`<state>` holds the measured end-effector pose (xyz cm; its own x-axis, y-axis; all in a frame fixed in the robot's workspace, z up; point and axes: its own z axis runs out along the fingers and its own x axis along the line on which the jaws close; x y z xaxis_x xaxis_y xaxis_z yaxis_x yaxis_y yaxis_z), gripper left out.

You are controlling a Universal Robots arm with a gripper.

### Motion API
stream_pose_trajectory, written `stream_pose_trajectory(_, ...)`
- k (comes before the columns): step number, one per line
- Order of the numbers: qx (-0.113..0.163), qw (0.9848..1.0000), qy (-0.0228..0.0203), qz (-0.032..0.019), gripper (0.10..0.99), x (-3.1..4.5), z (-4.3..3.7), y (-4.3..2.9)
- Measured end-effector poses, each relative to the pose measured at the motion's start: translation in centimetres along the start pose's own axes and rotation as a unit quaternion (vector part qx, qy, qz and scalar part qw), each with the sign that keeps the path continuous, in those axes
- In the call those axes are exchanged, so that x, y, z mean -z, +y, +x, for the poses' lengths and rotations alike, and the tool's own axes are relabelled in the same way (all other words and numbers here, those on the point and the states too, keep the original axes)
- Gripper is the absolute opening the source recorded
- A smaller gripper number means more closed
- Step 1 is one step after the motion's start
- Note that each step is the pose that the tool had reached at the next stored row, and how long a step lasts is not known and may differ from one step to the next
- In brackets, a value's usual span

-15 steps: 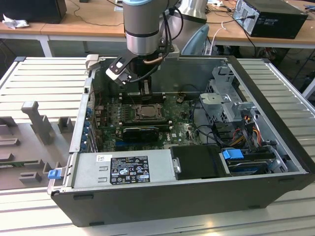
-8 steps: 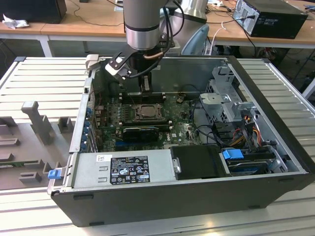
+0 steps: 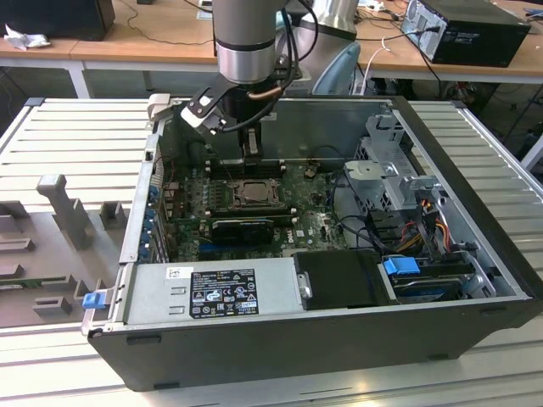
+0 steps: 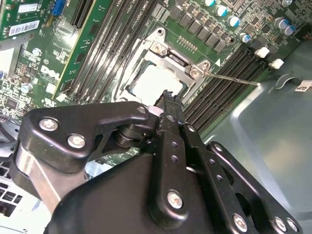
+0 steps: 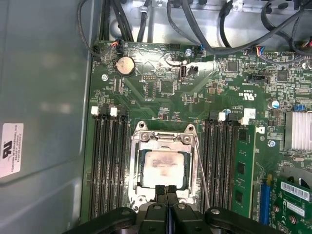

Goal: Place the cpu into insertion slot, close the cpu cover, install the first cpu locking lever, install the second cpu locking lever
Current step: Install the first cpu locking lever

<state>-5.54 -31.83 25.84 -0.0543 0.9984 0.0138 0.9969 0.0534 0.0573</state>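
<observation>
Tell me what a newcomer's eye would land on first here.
The open computer case on the slatted table, with the arm reaching in from above. Then the cpu, silvery in the cpu cover window amid green board, the shut jaws poised at the cover's edge.

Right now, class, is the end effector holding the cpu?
No: in the first wrist view the cpu lies in the insertion slot, while the end effector is shut on nothing.
</observation>
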Motion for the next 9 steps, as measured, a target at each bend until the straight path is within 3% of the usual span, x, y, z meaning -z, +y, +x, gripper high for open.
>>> stream_pose_trajectory(9,0.000,1.0000,-0.0001,0.0015,0.106,2.34,0.03,0.15)
